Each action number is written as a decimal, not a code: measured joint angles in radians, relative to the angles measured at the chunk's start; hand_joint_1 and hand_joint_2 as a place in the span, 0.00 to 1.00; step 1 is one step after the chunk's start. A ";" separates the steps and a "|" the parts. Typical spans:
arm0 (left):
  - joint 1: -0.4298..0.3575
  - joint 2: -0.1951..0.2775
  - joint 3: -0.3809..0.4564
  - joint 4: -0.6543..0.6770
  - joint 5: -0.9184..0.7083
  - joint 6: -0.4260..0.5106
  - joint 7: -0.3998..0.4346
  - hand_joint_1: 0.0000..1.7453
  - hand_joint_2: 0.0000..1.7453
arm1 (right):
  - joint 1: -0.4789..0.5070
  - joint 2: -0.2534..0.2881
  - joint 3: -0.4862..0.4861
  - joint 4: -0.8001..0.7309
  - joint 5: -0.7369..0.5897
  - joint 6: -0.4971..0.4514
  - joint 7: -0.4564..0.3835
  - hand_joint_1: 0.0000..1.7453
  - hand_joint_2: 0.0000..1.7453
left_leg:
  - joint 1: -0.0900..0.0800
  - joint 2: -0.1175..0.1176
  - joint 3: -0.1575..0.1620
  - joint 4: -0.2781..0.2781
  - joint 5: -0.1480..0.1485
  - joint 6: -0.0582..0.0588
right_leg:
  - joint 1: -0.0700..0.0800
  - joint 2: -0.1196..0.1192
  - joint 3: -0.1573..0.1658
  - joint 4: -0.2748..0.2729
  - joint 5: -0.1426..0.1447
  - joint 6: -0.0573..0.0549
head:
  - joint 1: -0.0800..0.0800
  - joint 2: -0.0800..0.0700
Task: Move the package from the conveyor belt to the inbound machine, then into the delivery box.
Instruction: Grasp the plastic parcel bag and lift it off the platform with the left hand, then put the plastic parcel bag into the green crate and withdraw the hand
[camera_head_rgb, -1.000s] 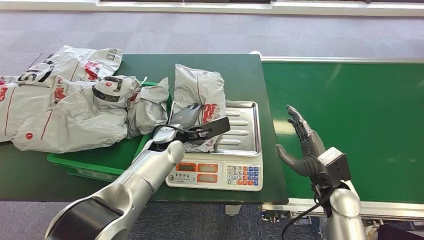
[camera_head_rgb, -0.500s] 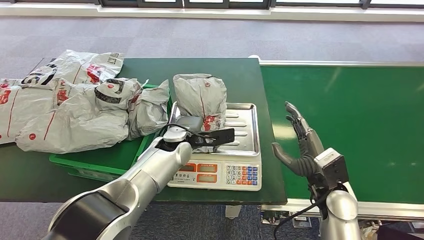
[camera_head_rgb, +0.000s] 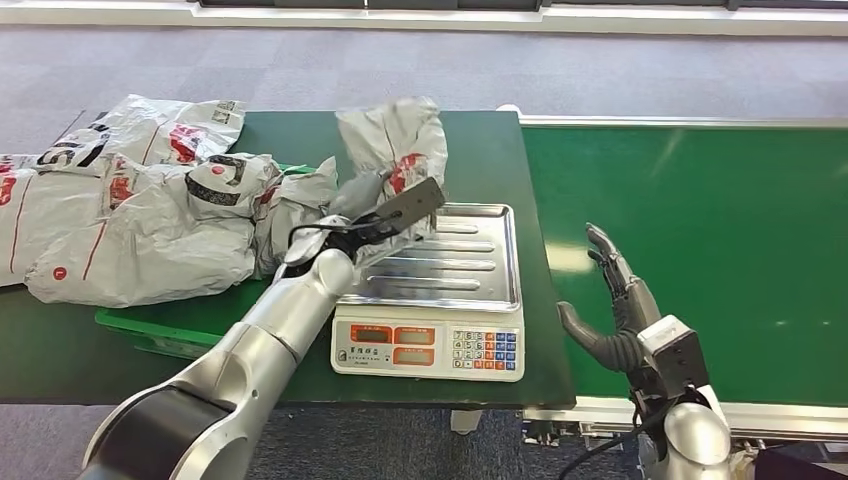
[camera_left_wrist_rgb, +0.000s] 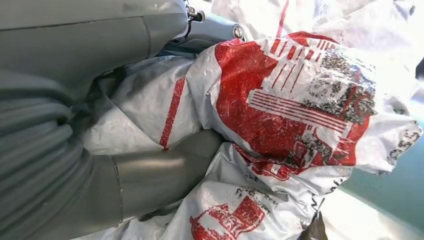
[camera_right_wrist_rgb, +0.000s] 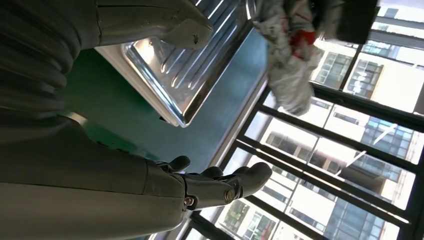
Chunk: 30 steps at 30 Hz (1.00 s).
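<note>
1. The left robot hand grips the package, lifted clear above the scale's steel tray.
2. The right robot hand hovers empty, fingers spread.
3. The package looks light, soft and crinkly; bunched plastic mid-bag seems the surest hold.

Grey carpet floor; windowed building facade outside.

Parcel-sorting station: conveyor belt, weighing scale, heaped mail bags.
</note>
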 joint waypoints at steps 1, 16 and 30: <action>0.004 0.008 0.012 -0.045 0.000 -0.009 0.005 1.00 1.00 | 0.009 0.000 -0.006 -0.009 0.002 0.000 0.001 0.00 1.00 | 0.000 0.000 0.000 0.000 0.000 0.000 | 0.000 0.000 -0.001 0.000 0.000 0.000 | 0.000 0.000; 0.282 0.289 0.250 -0.798 -0.007 0.130 -0.010 1.00 1.00 | 0.198 -0.002 -0.105 -0.147 -0.001 0.002 -0.011 0.00 1.00 | 0.001 0.002 -0.004 -0.002 -0.003 -0.004 | 0.003 0.001 -0.007 0.001 -0.005 -0.005 | 0.000 0.000; 0.394 0.383 0.383 -0.833 0.001 0.011 0.091 1.00 1.00 | 0.231 -0.002 -0.118 -0.174 0.004 0.012 -0.004 0.00 1.00 | 0.000 0.006 -0.001 -0.003 -0.004 -0.005 | 0.001 0.005 -0.005 0.000 -0.005 -0.005 | 0.000 0.000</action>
